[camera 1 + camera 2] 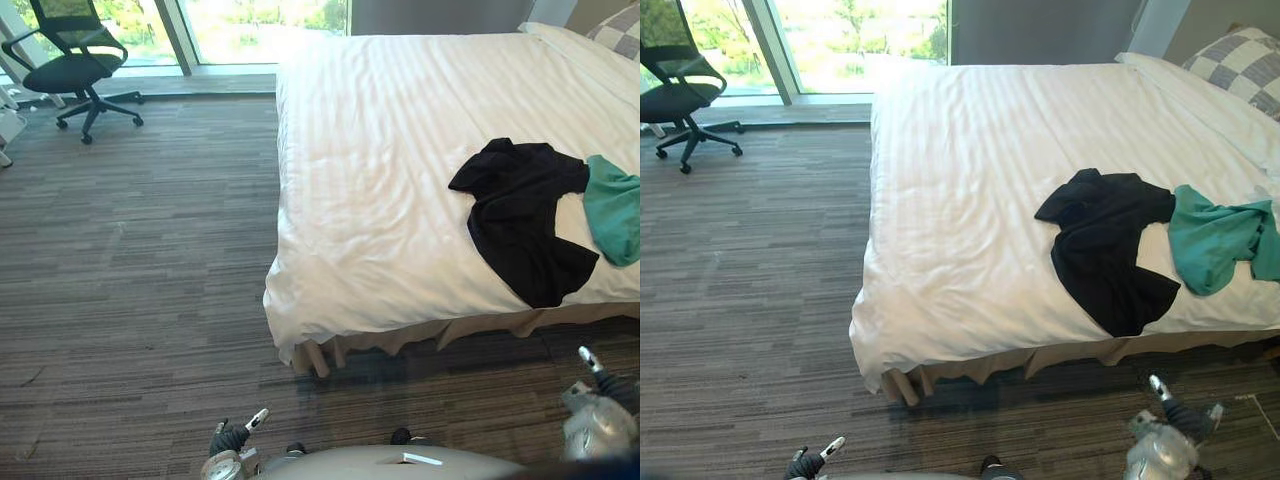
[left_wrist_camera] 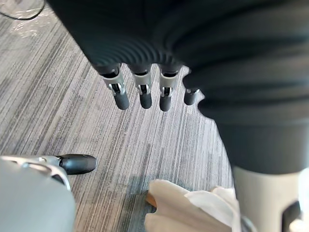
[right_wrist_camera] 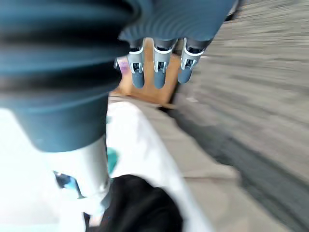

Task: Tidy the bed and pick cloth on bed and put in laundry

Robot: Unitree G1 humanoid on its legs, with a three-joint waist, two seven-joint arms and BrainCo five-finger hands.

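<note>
Black cloth (image 1: 525, 215) lies on the bed (image 1: 380, 180) near its front edge, green cloth (image 1: 612, 205) touching at 3 o'clock. Right hand (image 1: 1168, 440), fingers slack and empty, is nearer, with the cloth at its 11 o'clock. Left hand (image 1: 232, 440), equally loose, is well apart.

- The bed (image 1: 970, 200) stands on the carpet (image 1: 750, 300), spreading from the middle out to 2 o'clock.
- The larger cloth (image 1: 1105, 245) lies on the bed near its front edge, at 3 o'clock.
- The smaller cloth (image 1: 1215, 240) touches the larger cloth's 3 o'clock side.
- A pillow (image 1: 1245, 65) sits at the bed's far corner, at 1 o'clock.
- An office chair (image 1: 75, 65) stands at 10 o'clock, before the window (image 1: 860, 25).
</note>
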